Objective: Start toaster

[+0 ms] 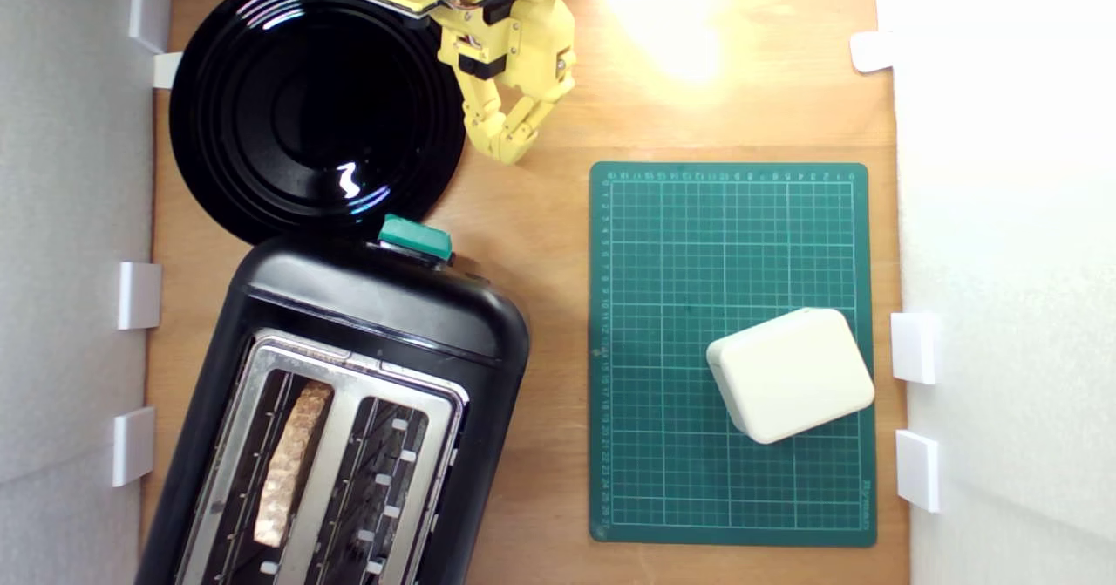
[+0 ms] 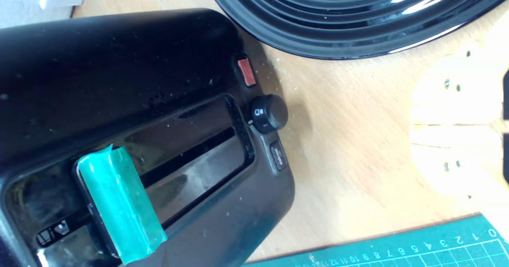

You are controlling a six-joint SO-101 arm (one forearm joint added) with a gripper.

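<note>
Yellow gripper (image 1: 516, 145) closed, empty, hovering beside black plate (image 1: 227, 71); toaster (image 1: 375, 306) nearby, teal lever (image 1: 417, 238) untouched, 1 bread slice (image 1: 292, 463) loaded.

Glossy black toaster (image 1: 349, 376) with teal lever knob (image 1: 416, 238), ribbed black plate (image 1: 261, 88), white-gridded green mat (image 1: 680, 245), yellow claw (image 1: 514, 145).

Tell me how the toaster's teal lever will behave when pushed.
The teal lever probably slides stiffly along its slot rather than flexing. Its glossy teal wrap may be slippery. The toaster looks bulky and broad-based, so it likely won't tip.
</note>
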